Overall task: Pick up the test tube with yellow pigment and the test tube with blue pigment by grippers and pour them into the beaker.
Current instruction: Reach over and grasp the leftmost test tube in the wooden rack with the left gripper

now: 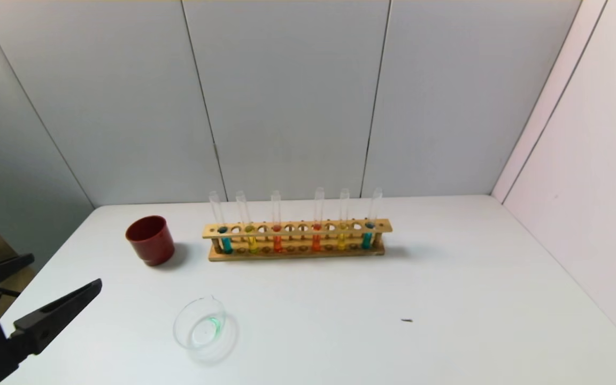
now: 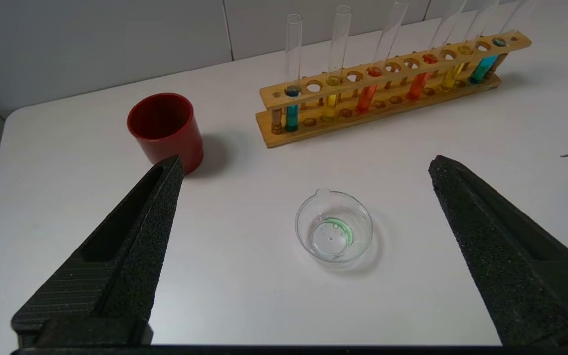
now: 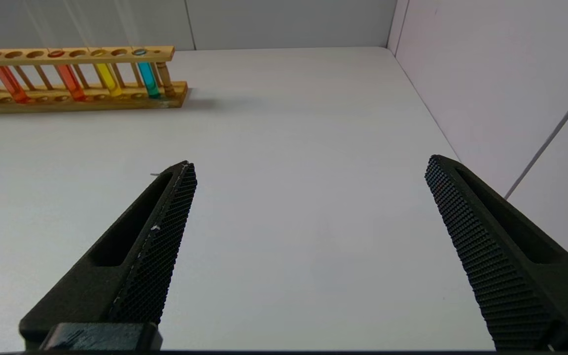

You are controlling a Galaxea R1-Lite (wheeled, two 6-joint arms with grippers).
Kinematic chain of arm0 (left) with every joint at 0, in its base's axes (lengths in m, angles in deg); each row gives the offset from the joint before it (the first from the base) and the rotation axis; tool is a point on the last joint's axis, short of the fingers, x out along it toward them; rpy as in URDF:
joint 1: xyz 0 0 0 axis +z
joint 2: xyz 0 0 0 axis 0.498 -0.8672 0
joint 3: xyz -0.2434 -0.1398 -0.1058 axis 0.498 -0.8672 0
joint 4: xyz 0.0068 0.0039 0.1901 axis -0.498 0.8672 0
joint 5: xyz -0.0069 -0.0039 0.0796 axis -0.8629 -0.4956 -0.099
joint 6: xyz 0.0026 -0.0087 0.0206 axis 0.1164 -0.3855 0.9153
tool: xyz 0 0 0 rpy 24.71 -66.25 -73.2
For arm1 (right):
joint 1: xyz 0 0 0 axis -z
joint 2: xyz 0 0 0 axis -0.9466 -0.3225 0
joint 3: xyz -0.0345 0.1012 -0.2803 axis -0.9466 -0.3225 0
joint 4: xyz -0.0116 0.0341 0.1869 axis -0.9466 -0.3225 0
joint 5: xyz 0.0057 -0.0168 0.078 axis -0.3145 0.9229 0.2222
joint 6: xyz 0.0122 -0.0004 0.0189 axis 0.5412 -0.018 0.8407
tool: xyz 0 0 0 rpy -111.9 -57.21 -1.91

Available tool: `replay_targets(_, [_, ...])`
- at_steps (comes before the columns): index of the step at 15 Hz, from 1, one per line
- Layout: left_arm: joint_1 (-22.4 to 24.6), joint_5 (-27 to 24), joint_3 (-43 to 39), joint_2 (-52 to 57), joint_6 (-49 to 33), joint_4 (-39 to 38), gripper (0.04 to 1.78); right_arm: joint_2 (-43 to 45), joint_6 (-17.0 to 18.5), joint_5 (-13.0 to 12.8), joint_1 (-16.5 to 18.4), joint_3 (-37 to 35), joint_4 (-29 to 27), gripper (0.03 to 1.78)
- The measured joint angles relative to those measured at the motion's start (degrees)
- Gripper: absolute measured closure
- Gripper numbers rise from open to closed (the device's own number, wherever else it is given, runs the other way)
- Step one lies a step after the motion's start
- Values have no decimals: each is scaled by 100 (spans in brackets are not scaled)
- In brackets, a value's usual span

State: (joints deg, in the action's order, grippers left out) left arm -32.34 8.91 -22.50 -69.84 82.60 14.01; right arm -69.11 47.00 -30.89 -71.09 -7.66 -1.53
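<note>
A wooden rack (image 1: 297,250) holds several upright tubes. A blue tube (image 1: 226,244) and a yellow tube (image 1: 253,244) stand at its left end; another yellow tube (image 1: 341,241) and a teal-blue tube (image 1: 367,240) stand at its right end. The clear beaker (image 1: 201,324) sits on the table nearer to me, with a thin green ring at its bottom. My left gripper (image 1: 66,271) hovers at the table's near left corner, open and empty, the beaker (image 2: 334,229) lying ahead of it. My right gripper (image 3: 309,162) is open and empty over bare table, far from the rack (image 3: 91,93).
A dark red cup (image 1: 150,240) stands left of the rack. Two orange-red tubes (image 1: 277,243) fill the rack's middle. A small dark speck (image 1: 406,320) lies on the white table (image 1: 447,299). Grey panels close off the back and the right side.
</note>
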Motion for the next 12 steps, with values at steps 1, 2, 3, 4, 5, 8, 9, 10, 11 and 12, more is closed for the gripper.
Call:
replay_targets(1, [-88,0,84,-358,-4,-207,7,0,0,2,0,0,-2,11])
replay_targets(2, [-177,6,167,-677,-9,-371,7,0,0,2,0,0,0,11])
replay_targets(3, [-254,30,239,-994,-6,-522,7,0,0,2,0,0,0,11])
replay_targets(4, [-317,63,311,-1335,-9,-729,7,0,0,2,0,0,0,11])
replay_targets(5, [-369,110,357,-1657,-9,-948,7,0,0,2,0,0,-2,11])
replay_targets(8, [-586,439,416,-2627,-15,-1831,7,0,0,2,0,0,0,11])
replay_targets(9, [-708,585,427,-2931,-20,-2148,7,0,0,2,0,0,0,11])
replay_targets(10, [-818,700,438,-3187,-24,-2391,7,0,0,2,0,0,-2,11])
replay_targets(11, [-909,778,468,-3419,-28,-2592,7,0,0,2,0,0,-2,11])
replay_targets(12, [-975,841,506,-3636,-34,-2755,7,0,0,2,0,0,0,11])
